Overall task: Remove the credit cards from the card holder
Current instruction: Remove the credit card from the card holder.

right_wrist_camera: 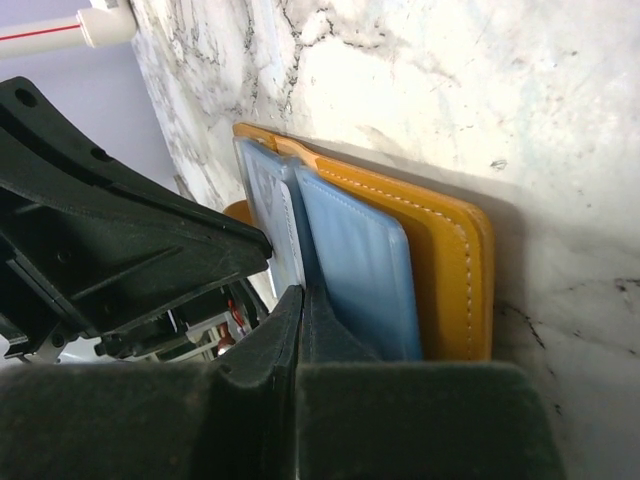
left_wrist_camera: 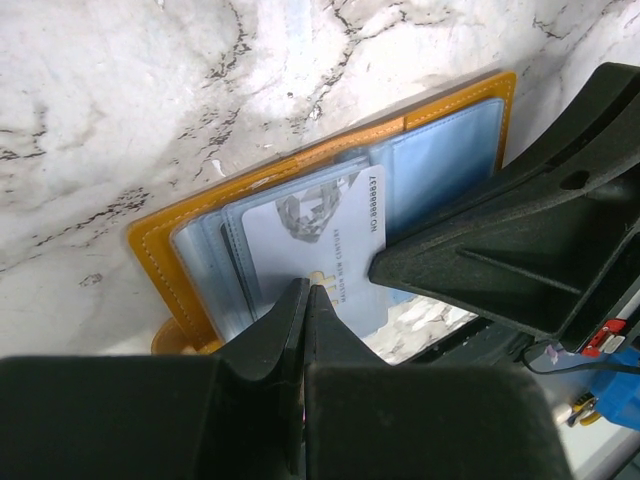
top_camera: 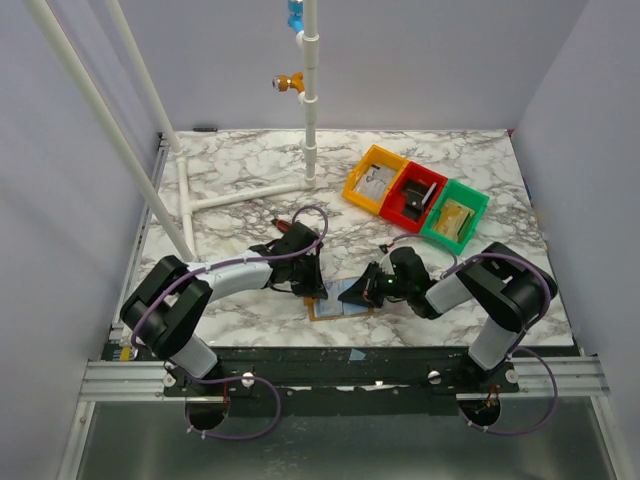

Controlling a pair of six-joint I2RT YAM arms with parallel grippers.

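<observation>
Card holder (left_wrist_camera: 165,262): mustard-brown, stitched edge, lying open on marble table (left_wrist_camera: 120,90) near front edge, between my claws. Pale blue-grey pockets. One credit card (left_wrist_camera: 320,235) exposed, with grey emblem and printed number.

Left claw (left_wrist_camera: 305,297) fully closed, tips touching that card, nothing seen between fingers. Right claw (right_wrist_camera: 300,300) closed at pocket edge; can't tell if card pinched.

Top view: holder partly covered by claws.

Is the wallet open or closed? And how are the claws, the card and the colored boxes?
Card holder: open, lying flat.
Credit card: inside the open holder, not out yet.
Left claw: shut, tips on the card.
Right claw: shut, tips at the holder's blue sleeves.
Orange bin, red bin, green bin: each has things inside.
</observation>
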